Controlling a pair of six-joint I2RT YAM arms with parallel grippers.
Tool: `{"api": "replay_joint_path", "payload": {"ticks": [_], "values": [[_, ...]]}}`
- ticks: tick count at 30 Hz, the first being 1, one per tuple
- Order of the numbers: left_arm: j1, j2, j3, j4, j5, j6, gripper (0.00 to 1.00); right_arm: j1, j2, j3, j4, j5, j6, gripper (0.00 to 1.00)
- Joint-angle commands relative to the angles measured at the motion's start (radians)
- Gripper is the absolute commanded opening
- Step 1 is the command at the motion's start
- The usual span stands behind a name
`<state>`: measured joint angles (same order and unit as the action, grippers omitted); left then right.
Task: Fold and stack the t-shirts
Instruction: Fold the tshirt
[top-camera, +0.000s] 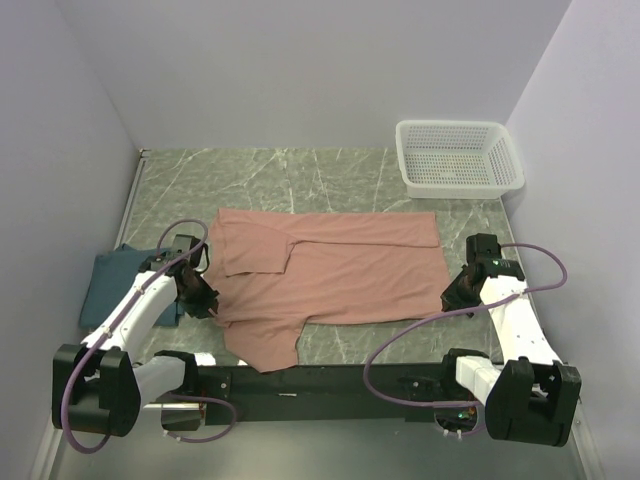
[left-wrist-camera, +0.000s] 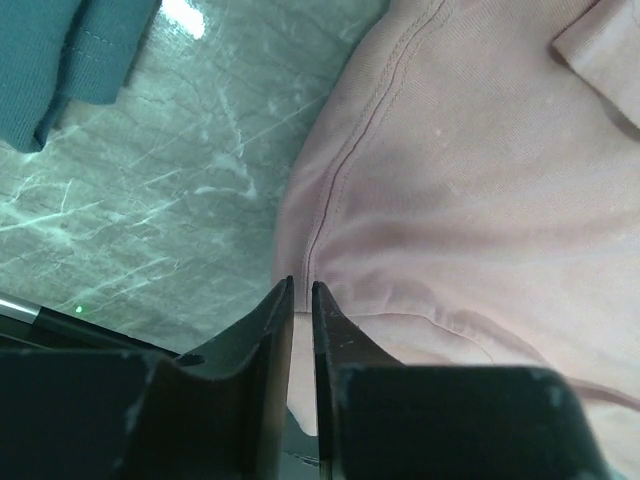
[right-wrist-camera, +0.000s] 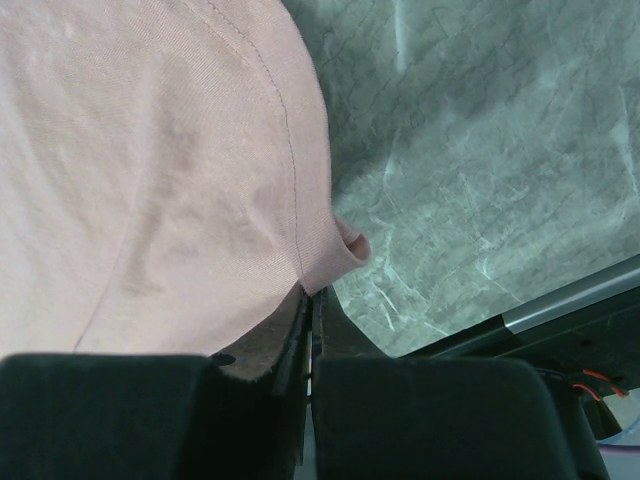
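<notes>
The pink shirt is being held flat on the table. Its near edge is being pinched by the right gripper; the left gripper is slightly open. The teal shirt, at the table's left, is being partly hidden by the left arm.

White arms, black joints, looping purple cables.

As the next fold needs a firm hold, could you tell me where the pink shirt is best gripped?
I would grip the pink shirt by its near edge, coming in low from the near side: it lies flat, so a thin edge is all there is to pinch. The right end effector pinches the near right corner, the left end effector is slightly open at the edge by the sleeve.
</notes>
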<state>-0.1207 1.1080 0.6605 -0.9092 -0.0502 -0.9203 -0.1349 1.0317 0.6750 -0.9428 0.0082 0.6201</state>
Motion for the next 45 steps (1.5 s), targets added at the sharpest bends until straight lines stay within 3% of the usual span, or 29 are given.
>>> {"api": "replay_joint_path", "payload": {"ticks": [1,5,7,9,10,13,15,21,25,30,33,45], "values": [[0.006,-0.004,0.013,-0.008,-0.005,-0.008,0.19,-0.009,-0.001,0.018,0.009,0.001,-0.023,0.03],[0.006,-0.004,0.033,-0.022,-0.020,0.004,0.17,-0.008,-0.007,0.037,0.001,0.006,-0.037,0.04],[0.006,0.007,0.036,-0.022,-0.011,0.005,0.22,-0.008,-0.005,0.041,0.001,0.001,-0.037,0.04],[0.006,0.010,0.028,-0.014,0.013,0.005,0.30,-0.008,-0.005,0.044,0.001,-0.002,-0.042,0.04],[0.006,0.009,0.022,-0.011,0.013,0.005,0.40,-0.009,-0.005,0.043,0.002,-0.004,-0.042,0.04],[0.006,0.012,0.013,-0.013,0.012,0.001,0.56,-0.008,-0.005,0.032,0.009,-0.005,-0.046,0.04],[0.006,0.024,0.013,-0.011,0.015,0.001,0.56,-0.008,-0.009,0.026,0.015,-0.005,-0.046,0.04],[0.006,0.064,-0.012,0.027,0.041,-0.008,0.52,-0.009,-0.004,0.021,0.027,-0.005,-0.049,0.04],[0.004,0.079,-0.012,0.029,0.039,-0.011,0.43,-0.008,-0.007,0.028,0.025,-0.005,-0.051,0.04],[0.004,0.072,-0.007,0.013,0.027,-0.017,0.12,-0.006,-0.027,0.041,-0.001,0.024,-0.057,0.04],[0.004,0.069,0.008,-0.003,0.010,-0.006,0.01,-0.008,-0.035,0.049,-0.016,0.036,-0.063,0.04],[0.016,0.124,0.158,-0.026,-0.069,0.067,0.01,-0.008,0.034,0.165,-0.016,0.087,-0.098,0.02]]}}
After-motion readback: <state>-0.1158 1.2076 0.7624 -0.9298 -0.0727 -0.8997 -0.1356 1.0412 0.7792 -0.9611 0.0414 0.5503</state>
